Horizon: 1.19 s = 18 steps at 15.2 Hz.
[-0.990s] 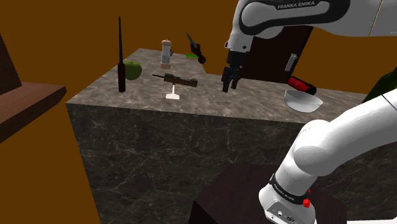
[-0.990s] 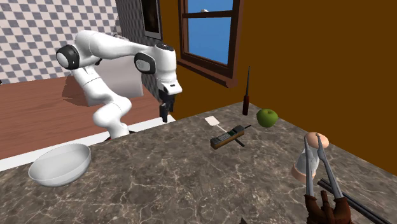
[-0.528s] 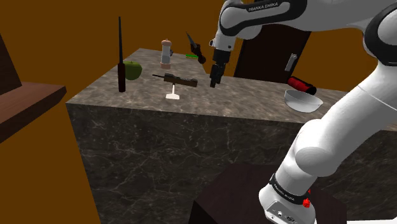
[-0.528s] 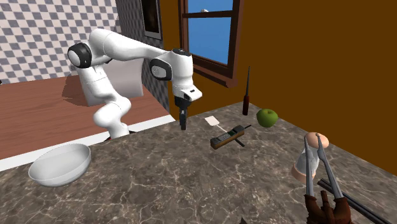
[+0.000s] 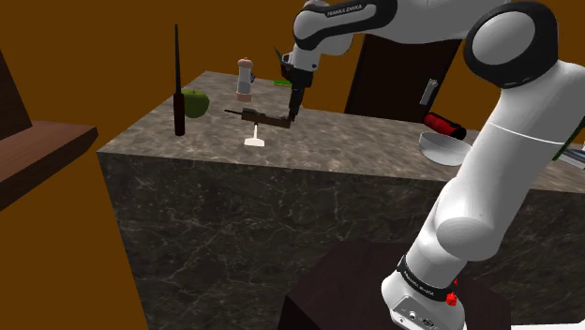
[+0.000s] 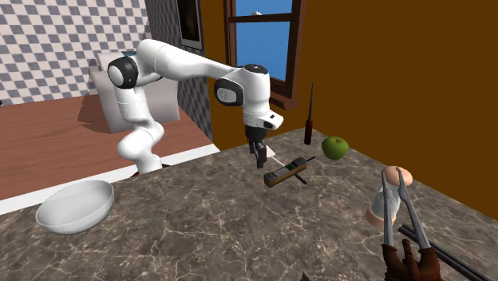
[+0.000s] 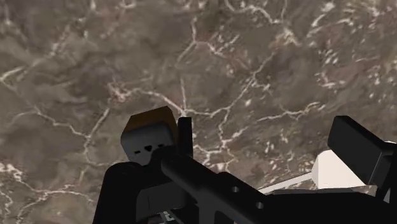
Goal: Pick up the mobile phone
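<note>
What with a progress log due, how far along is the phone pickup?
Done: the black two-finger gripper is at one end of the brown-and-black bar-shaped phone. In hand: lining up, jaws open, phone not clasped. Left: closing on it and lifting it off the grey-brown marble counter.

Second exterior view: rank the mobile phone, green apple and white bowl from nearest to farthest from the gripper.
Measured from the gripper:
1. Mobile phone, close beside it, toward the view's right.
2. Green apple, further right, beyond the phone.
3. White bowl, far off on the view's left.
</note>
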### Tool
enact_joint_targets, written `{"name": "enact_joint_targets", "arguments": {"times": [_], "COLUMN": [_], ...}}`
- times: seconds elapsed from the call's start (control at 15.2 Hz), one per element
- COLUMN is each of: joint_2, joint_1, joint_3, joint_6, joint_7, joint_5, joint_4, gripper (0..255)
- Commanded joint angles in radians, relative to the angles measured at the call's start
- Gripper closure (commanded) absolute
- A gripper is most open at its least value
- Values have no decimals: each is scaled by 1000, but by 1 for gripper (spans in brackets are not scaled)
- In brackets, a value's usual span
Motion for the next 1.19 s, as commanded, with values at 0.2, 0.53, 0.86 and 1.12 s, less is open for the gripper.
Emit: {"name": "enact_joint_targets", "arguments": {"times": [0.2, 0.53, 0.86, 1.12], "joint_2": [194, 390, 397, 399], "joint_1": [-8, -24, -22, -21], "joint_3": [9, 42, 46, 47], "joint_6": [-17, -74, -23, 24], "joint_7": [-162, -286, -296, -302], "joint_5": [55, 96, 99, 101], "joint_4": [230, 505, 462, 417], "gripper": [0, 0, 0, 0]}}
